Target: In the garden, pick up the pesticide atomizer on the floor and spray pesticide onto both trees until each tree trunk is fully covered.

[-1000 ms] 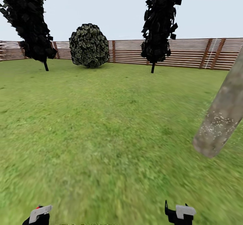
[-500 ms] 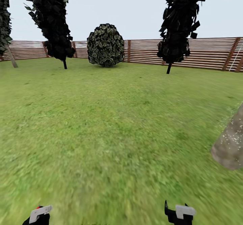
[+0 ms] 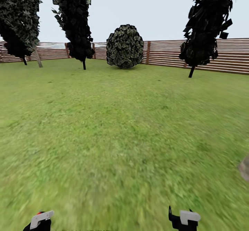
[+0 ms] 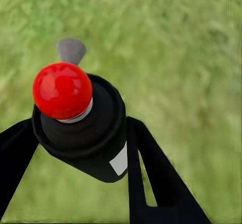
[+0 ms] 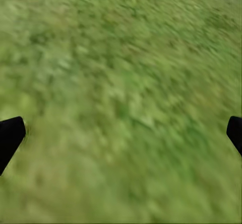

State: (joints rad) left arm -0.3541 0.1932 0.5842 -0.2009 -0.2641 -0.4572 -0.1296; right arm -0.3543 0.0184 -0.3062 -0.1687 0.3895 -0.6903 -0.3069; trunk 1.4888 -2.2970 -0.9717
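The left gripper [image 4: 83, 148] clamps the pesticide atomizer [image 4: 80, 123] between its fingers [image 4: 151, 178], above the grass floor [image 4: 191, 58]. The right gripper [image 5: 121, 133] is spread wide over grass.

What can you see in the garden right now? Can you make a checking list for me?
Surface: green grass lawn, blurry close up.
Job's things: pesticide atomizer, black with a red ball top, sits between the left gripper's fingers. A bit of a mottled tree trunk shows at the head view's right edge. Dark trees stand far off.
Clutter: nothing seen.
Grippers: left gripper shut on the atomizer; right gripper open over grass, holding nothing.
Cables: nothing seen.
Surroundings: round bush, brown slat fence, pale sky.
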